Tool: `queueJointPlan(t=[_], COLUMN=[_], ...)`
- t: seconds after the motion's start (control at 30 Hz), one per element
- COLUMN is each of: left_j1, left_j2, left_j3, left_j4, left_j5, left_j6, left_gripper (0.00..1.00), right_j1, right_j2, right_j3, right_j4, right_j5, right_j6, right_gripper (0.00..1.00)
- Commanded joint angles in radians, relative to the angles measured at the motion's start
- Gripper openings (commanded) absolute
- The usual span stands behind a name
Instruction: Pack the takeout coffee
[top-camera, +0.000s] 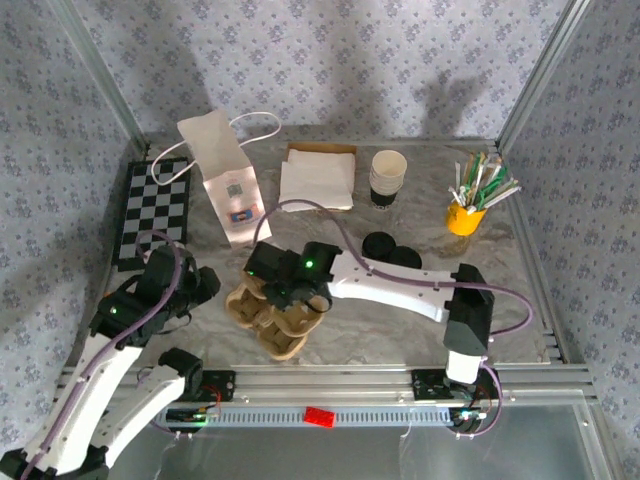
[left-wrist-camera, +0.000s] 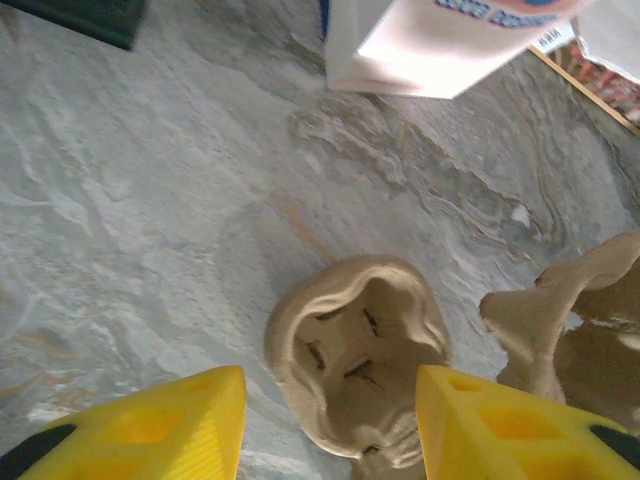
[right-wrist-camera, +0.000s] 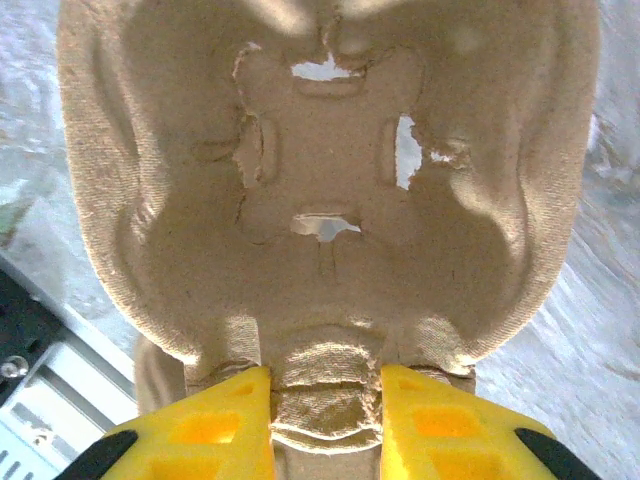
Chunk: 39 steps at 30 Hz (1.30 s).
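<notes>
The takeout coffee is hidden or out of view. A brown pulp cup carrier (top-camera: 268, 322) lies at the near middle of the table. My right gripper (top-camera: 292, 290) reaches over it and is shut on the ridge at the edge of one well (right-wrist-camera: 327, 400). That well (right-wrist-camera: 325, 180) is empty. My left gripper (top-camera: 205, 285) hovers just left of the carrier, open. In the left wrist view its yellow fingers (left-wrist-camera: 470, 420) straddle another empty well (left-wrist-camera: 355, 345) without gripping it. A white paper bag (top-camera: 222, 180) lies at the back left.
White napkins (top-camera: 317, 180) and a stack of lidless cream cups (top-camera: 388, 170) sit at the back. Two loose black lids (top-camera: 380, 243) lie right of the carrier. A yellow cup of straws (top-camera: 465, 215) stands at the right, and a checkered mat (top-camera: 152, 210) lies at the left.
</notes>
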Motion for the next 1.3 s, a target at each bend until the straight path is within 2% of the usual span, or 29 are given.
queueJointPlan(t=[0.0,0.07,0.2,0.27,0.5,0.7,0.87,1.0,1.27], left_j1=[-0.031,-0.100,-0.350,-0.447,-0.668,-0.754,-0.804,-0.818,-0.818], left_j2=[0.035,0.066,0.180,0.254,0.451,0.588,0.699,0.748,0.810], left_j3=[0.028,0.031,0.059,0.083,0.145,0.174,0.202,0.167,0.152], left_j4=[0.064,0.088,0.117,0.118,0.174,0.300,0.278,0.344,0.310], left_j5=[0.099,0.093,-0.013,-0.031,0.009,0.117,0.149,0.227,0.194], left_j6=[0.013,-0.011,-0.077,-0.099,-0.116,-0.051,0.000,0.015,0.020], left_gripper=[0.47,0.47,0.47,0.47,0.46,0.44,0.43,0.43,0.45], right_j1=[-0.030,-0.054,-0.103,-0.123,-0.218,-0.285,-0.316,-0.322,-0.337], right_j2=[-0.082,-0.122,-0.192,-0.222,-0.296,-0.317,-0.340,-0.340,-0.333], right_j3=[-0.089,-0.156,-0.282,-0.341,-0.524,-0.587,-0.628,-0.640,-0.647], right_j4=[-0.051,-0.039,-0.017,0.001,0.089,0.129,0.165,0.161,0.181], right_j5=[0.023,0.009,-0.012,-0.020,-0.073,-0.100,-0.117,-0.110,-0.100], right_j6=[0.065,0.084,0.115,0.114,0.152,0.148,0.144,0.139,0.133], right_gripper=[0.27,0.27,0.27,0.27,0.27,0.27,0.27,0.27,0.28])
